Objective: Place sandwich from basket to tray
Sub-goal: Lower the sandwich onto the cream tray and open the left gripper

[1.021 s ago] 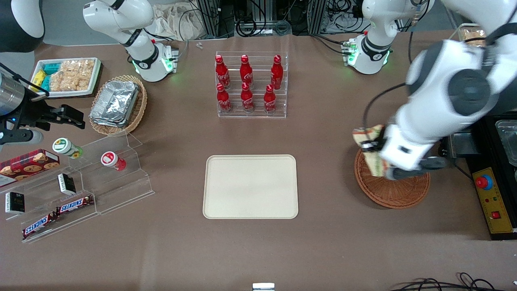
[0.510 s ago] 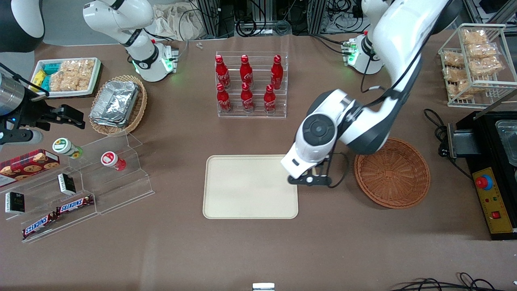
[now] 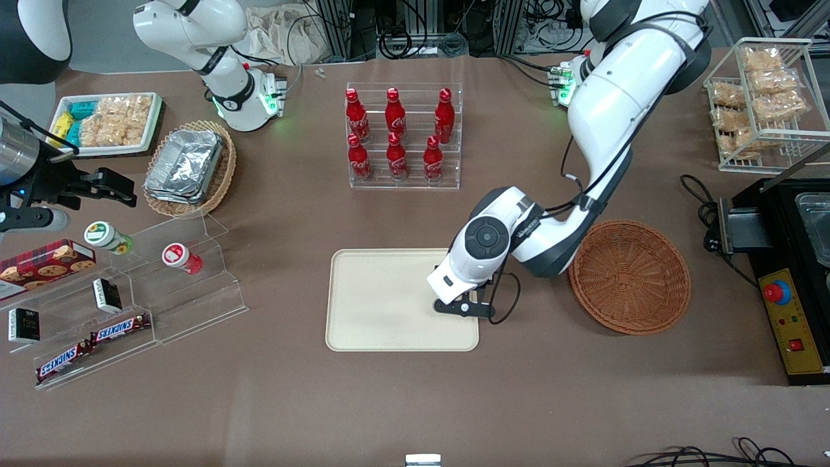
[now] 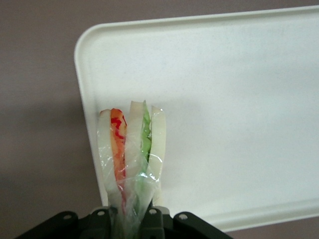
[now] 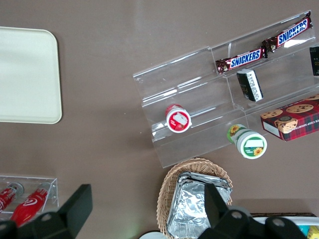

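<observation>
My left gripper (image 3: 463, 305) hangs over the end of the cream tray (image 3: 382, 301) that lies nearest the round reddish-brown basket (image 3: 629, 275). It is shut on the sandwich (image 4: 130, 149), a clear-wrapped wedge with white bread and orange-red and green layers. The gripper (image 4: 132, 219) pinches the wedge's narrow end in the left wrist view, and the wide end points down at the tray (image 4: 239, 99) just inside its rim. In the front view the wrist hides the sandwich. The basket holds nothing.
A clear rack of red cola bottles (image 3: 402, 136) stands farther from the front camera than the tray. A stepped acrylic shelf with snacks (image 3: 130, 292) and an oval basket of foil containers (image 3: 188, 165) lie toward the parked arm's end. A control box (image 3: 791, 324) sits beside the basket.
The left arm has carried the sandwich out of the basket and sideways to the tray. It now sits lower and farther over the tray's end than half a second ago.
</observation>
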You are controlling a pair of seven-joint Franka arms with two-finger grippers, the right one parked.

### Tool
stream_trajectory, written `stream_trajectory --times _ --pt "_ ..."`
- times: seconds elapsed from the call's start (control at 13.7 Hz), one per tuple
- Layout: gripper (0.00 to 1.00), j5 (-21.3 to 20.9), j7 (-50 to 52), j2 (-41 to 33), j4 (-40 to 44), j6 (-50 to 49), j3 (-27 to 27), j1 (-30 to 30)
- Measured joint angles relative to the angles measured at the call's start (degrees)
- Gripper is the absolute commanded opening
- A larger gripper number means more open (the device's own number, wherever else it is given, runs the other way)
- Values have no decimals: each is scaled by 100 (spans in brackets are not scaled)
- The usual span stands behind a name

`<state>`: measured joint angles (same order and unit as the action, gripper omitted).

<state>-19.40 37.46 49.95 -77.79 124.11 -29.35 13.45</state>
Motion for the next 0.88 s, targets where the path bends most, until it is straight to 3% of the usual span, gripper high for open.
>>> stream_trajectory --times 0.07,0.15,0.22,0.29,0.58,0.88 --pt "19 -17 -5 132 1 102 2 0" --pt "41 -52 -6 231 2 157 2 0" --pt "80 -88 -6 285 9 192 2 0" --pt "100 -92 -6 294 27 198 2 -1" --pt "100 -85 36 276 97 119 2 -19" --pt "100 225 115 -56 325 -814 0 -128"
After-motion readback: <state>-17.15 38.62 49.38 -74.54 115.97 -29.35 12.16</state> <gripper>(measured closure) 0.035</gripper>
